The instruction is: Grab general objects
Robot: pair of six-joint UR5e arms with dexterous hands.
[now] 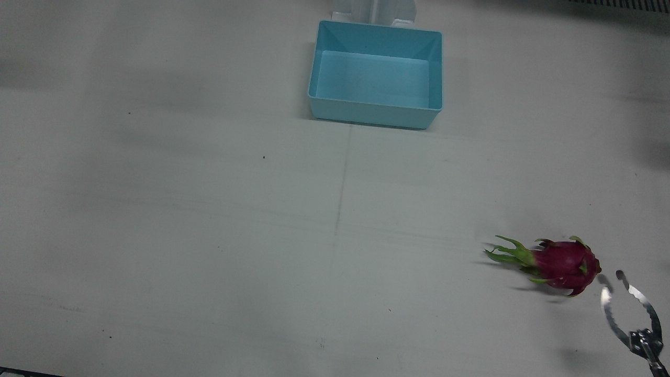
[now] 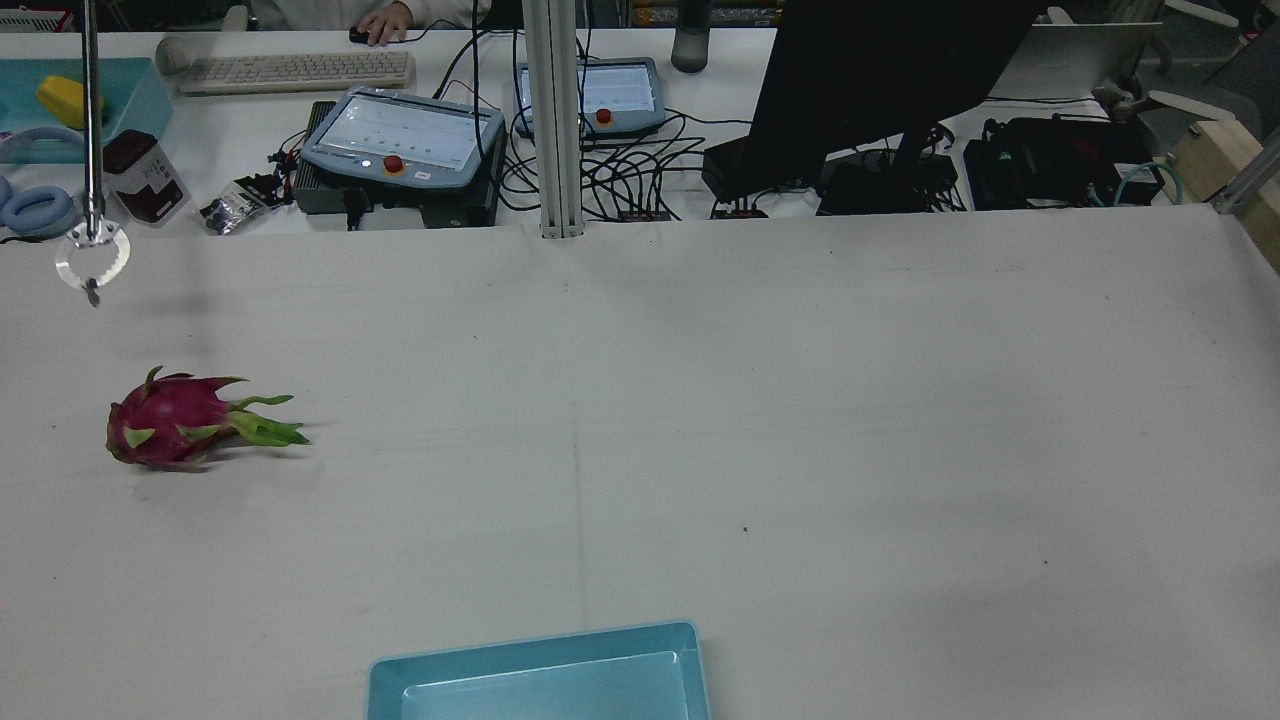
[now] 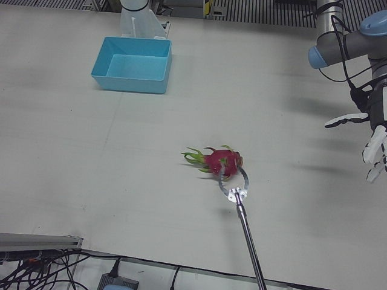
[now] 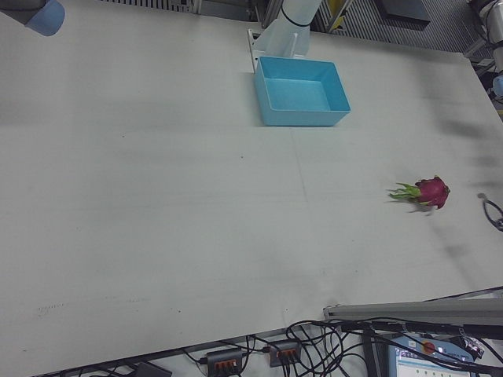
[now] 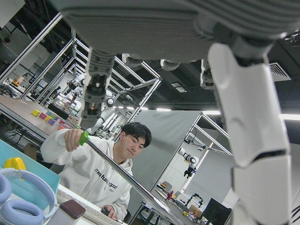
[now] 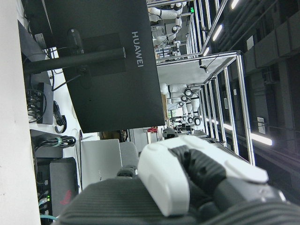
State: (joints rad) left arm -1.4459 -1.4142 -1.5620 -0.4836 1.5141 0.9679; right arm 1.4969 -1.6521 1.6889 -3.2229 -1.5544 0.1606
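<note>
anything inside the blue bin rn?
The blue bin looks empty: the front view shows its whole bare floor, and both side-front views agree. The dragon fruit lies on the table, well away from it. Nothing covers the interior.

A wide pale grey table [image 1: 209, 235] is seen, with a thin seam running from its far side to its near side through the middle. On it two things are placed. A light blue open bin [image 1: 376, 74] is set at the middle of the robot's edge, and nothing is seen inside it. A red-purple dragon fruit [image 1: 562, 264] with green leafy tips is laid on its side on the robot's left half, well apart from the bin. Its green tips are pointed toward the middle of the table. A few small dark specks are scattered on the bare surface.
</note>
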